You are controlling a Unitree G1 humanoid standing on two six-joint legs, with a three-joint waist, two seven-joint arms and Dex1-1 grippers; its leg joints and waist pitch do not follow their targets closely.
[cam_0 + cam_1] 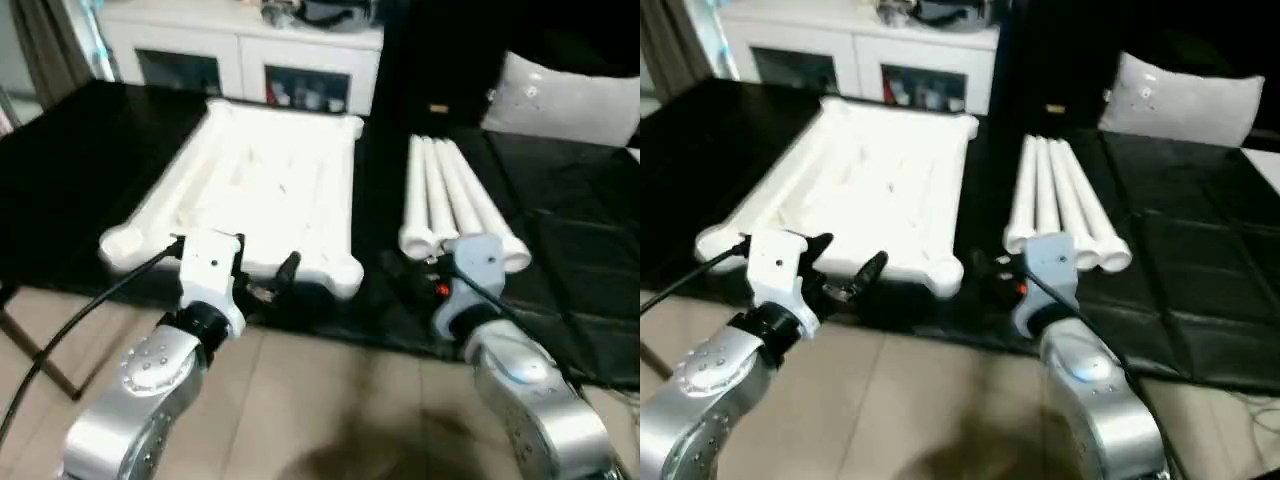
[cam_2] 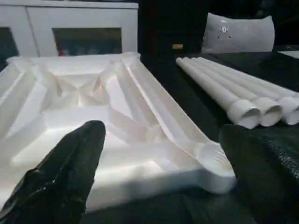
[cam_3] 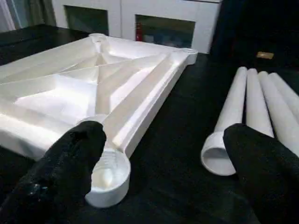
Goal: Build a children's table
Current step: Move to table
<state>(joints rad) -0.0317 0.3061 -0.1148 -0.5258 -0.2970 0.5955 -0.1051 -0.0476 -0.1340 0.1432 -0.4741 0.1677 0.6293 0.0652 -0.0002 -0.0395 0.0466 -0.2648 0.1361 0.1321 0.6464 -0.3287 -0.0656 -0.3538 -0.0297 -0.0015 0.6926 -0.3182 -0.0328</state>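
Observation:
The white table top (image 1: 270, 180) lies upside down on the black surface, ribs up, with round sockets at its corners. To its right, four white tube legs (image 1: 450, 200) lie side by side, open ends toward me. My left gripper (image 2: 159, 158) hovers open at the top's near edge with nothing between its fingers (image 2: 65, 177). My right gripper (image 3: 163, 158) is open too, in the gap between the top's near right socket (image 3: 110, 179) and the closest leg end (image 3: 217, 156), holding nothing.
A white cabinet with glass doors (image 1: 250, 60) stands behind the work. A grey-white pillow (image 1: 565, 100) rests at the back right. The black surface (image 1: 80, 170) ends just before my wrists, above beige floor (image 1: 330, 400). A black cable (image 1: 90, 300) trails from my left wrist.

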